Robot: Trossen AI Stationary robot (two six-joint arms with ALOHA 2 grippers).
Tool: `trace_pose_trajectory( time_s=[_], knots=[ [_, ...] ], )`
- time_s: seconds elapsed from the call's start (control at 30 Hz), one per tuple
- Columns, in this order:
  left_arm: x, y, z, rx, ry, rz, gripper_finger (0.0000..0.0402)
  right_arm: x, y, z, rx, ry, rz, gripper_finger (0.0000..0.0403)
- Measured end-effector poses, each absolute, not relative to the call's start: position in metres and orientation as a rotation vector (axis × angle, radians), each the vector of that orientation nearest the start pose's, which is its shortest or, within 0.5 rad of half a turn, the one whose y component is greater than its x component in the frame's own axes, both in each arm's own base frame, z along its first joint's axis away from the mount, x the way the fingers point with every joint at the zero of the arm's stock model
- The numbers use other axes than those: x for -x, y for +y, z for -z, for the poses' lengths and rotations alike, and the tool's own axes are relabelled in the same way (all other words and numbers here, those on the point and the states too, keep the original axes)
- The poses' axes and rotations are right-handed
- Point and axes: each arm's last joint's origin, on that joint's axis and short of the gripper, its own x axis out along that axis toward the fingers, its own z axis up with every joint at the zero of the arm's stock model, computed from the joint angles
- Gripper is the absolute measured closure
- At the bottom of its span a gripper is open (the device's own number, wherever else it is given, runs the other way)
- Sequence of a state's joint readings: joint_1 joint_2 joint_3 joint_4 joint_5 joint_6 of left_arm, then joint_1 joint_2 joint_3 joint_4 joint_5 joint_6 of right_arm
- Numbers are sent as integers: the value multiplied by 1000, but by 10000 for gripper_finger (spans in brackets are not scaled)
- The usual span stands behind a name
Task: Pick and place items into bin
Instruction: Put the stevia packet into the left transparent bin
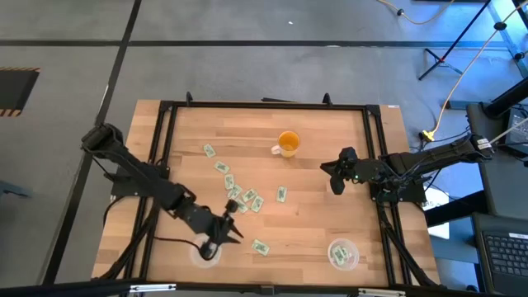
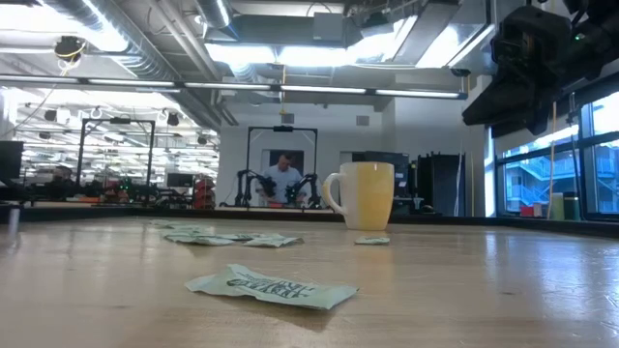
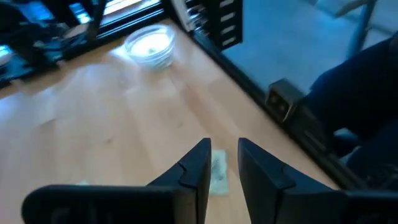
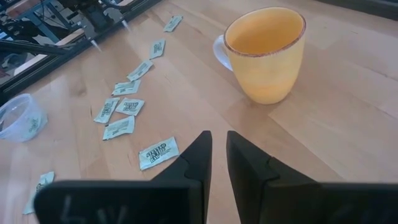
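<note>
Several small green-and-white packets (image 1: 235, 194) lie flat and scattered on the wooden table; they also show in the right wrist view (image 4: 130, 106). One packet (image 1: 261, 246) lies alone near the table's near edge, and is the closest one in the low view (image 2: 271, 287). My left gripper (image 1: 238, 233) hovers just left of that packet, fingers slightly open. The packet (image 3: 217, 173) shows through the gap between them, with no contact visible. My right gripper (image 1: 333, 176) hangs shut over the table's right part, near the orange mug (image 1: 288, 143).
A clear bowl (image 1: 342, 253) holding packets sits near the near right corner and shows in the left wrist view (image 3: 151, 45). Another clear bowl (image 1: 206, 250) sits by my left arm. A black frame (image 1: 165, 107) borders the table. A person (image 2: 283, 179) stands far behind it.
</note>
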State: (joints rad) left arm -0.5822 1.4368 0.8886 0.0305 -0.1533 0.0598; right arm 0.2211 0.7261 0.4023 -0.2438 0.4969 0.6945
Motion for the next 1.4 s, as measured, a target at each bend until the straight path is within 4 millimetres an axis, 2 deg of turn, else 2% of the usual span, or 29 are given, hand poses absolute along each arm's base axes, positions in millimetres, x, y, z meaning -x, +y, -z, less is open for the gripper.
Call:
trace_pose_trajectory(
  time_s=[0.2, 0.5, 0.67, 0.8, 0.9, 1.2, 1.4],
  knots=[
    [-288, -155, -214, -97, 544, 445, 326, -151, 20, -206, -466, 433, 444, 350],
    [-313, -154, -161, -177, 637, 502, 322, -151, 20, -206, -465, 436, 444, 350],
    [-325, -160, -145, -199, 673, 493, 286, -150, 20, -205, -461, 447, 448, 350],
    [-331, -161, -136, -229, 690, 467, 258, -150, 20, -205, -461, 447, 448, 350],
    [-332, -161, -131, -238, 705, 450, 254, -150, 20, -204, -461, 449, 448, 350],
    [-330, -160, -127, -227, 744, 473, 294, -150, 20, -205, -461, 448, 448, 350],
    [-331, -161, -113, -233, 780, 473, 305, -150, 20, -204, -461, 449, 448, 350]
  ],
)
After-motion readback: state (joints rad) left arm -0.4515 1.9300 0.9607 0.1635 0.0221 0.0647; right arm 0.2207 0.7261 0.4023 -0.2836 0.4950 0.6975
